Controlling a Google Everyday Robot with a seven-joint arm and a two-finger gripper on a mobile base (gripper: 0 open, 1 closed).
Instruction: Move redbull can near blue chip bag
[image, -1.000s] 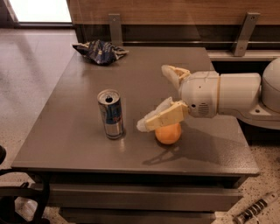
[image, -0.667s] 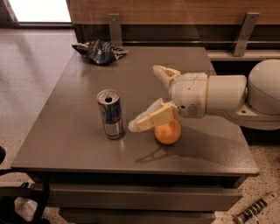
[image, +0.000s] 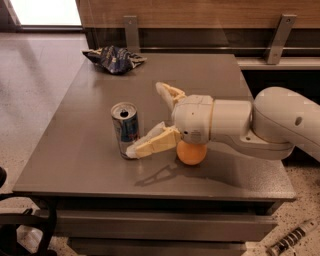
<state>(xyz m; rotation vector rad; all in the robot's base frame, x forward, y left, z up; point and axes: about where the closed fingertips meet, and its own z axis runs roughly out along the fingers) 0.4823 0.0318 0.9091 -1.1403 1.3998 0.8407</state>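
The redbull can (image: 125, 128) stands upright on the grey table (image: 75, 150), left of centre. The blue chip bag (image: 114, 58) lies crumpled at the table's far left corner, well away from the can. My gripper (image: 147, 120) reaches in from the right and is open. Its near finger (image: 150, 144) ends right beside the can's base. Its far finger (image: 168, 93) is behind and to the right of the can. The can is not between the fingers. Nothing is held.
An orange (image: 191, 153) sits on the table under my arm, just right of the can. A wooden wall with metal brackets (image: 131, 31) runs behind the table. A black chair part (image: 25, 225) shows at lower left.
My gripper has moved left across the table towards the can, passing over the orange. The can, the orange and the chip bag have not moved.
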